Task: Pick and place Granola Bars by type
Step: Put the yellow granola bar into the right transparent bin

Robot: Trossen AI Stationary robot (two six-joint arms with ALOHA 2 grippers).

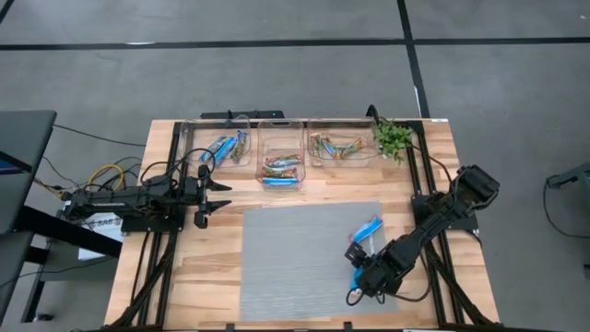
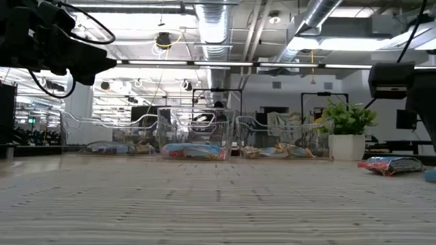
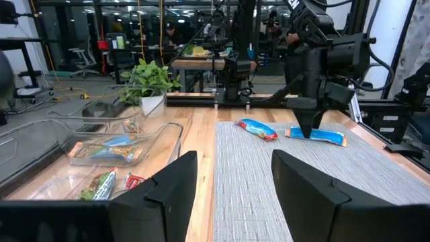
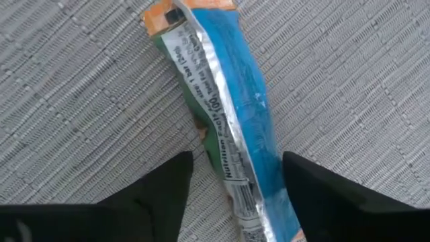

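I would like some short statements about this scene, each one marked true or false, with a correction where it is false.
1. The right gripper is open above a blue bar lying on the grey mat. True.
2. Two bars lie on the mat. True: the second bar lies near the first.
3. The left gripper holds a bar. False: it is open and empty, near the bins.
4. All three clear bins are empty. False: each holds bars.
5. The potted plant stands at the left end of the bin row. False: at the right end.
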